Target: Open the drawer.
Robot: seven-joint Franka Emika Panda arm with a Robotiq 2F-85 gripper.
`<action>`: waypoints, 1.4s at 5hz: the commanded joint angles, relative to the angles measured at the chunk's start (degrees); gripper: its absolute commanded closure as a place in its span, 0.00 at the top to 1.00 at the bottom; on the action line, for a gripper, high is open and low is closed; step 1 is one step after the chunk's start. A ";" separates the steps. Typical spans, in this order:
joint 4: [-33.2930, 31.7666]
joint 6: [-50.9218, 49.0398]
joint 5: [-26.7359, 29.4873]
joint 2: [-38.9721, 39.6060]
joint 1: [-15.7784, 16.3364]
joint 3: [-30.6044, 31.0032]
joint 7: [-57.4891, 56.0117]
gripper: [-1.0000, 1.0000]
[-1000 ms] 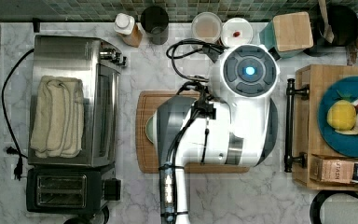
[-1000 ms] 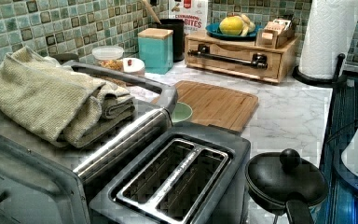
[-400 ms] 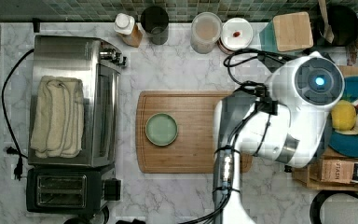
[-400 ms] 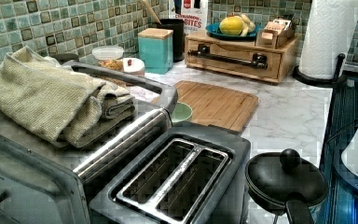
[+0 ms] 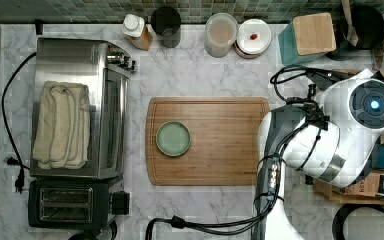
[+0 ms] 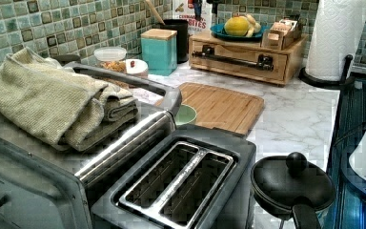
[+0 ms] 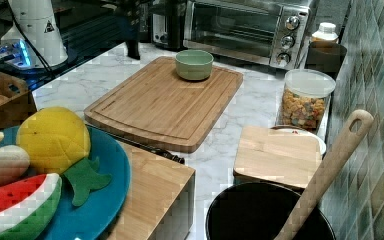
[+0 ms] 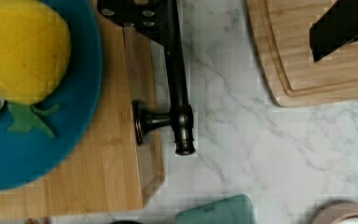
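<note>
Hanging over the wooden box stand [image 6: 248,52] at the top view's right, my arm [image 5: 325,135] covers it there. My tool's [image 8: 244,18] dark fingers [image 8: 340,28] straddle the black handle [image 8: 177,84], one over the cutting board [image 8: 317,56]; gripping nothing, and wide open. The drawer [image 6: 238,59] sits closed at the left view's far end, under the blue plate [image 8: 42,140].

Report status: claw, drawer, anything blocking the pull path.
Claw open, straddling the bar handle. Drawer shut. Cutting board lies on the counter in front of it.
</note>
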 commanded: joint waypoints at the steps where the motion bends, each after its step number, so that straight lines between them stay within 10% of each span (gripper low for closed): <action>1: -5.98 1.01 -4.63 -2.62 1.20 1.22 -3.48 1.00; 7: -11.90 17.53 -5.60 5.15 -4.30 -1.94 -6.34 1.00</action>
